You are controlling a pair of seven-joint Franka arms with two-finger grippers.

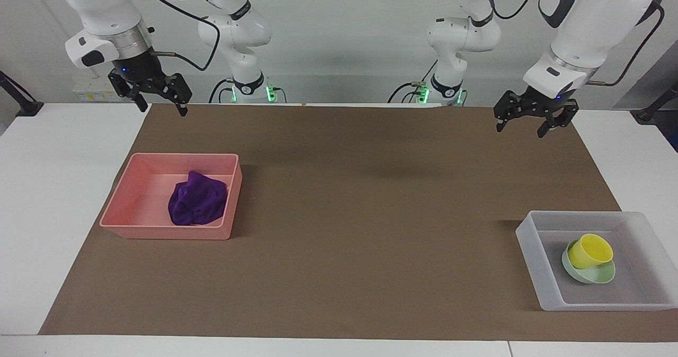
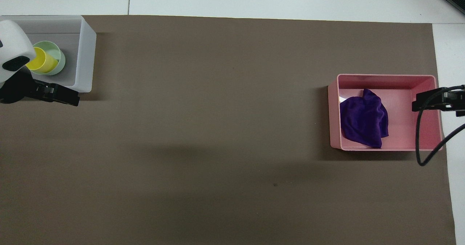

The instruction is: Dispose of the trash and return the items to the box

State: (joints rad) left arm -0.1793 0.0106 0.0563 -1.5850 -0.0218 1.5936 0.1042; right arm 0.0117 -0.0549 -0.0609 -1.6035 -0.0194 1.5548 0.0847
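Two empty grippers hang open above the brown mat (image 1: 339, 214): left gripper (image 1: 521, 123), right gripper (image 1: 159, 100). Purple cloth (image 1: 197, 198) lies in the pink tray (image 1: 159, 232); yellow cup (image 1: 592, 251) sits in the mint-green bowl (image 1: 596, 276) inside the translucent box (image 1: 535, 256).

Cloth (image 1: 197, 198) in tray (image 1: 159, 232); cup (image 1: 591, 251) on bowl (image 1: 596, 277) in box (image 1: 535, 251).

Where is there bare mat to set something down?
The brown mat lies bare between the pink tray and the translucent box. Crowded: cloth in the tray; cup and bowl in the box.
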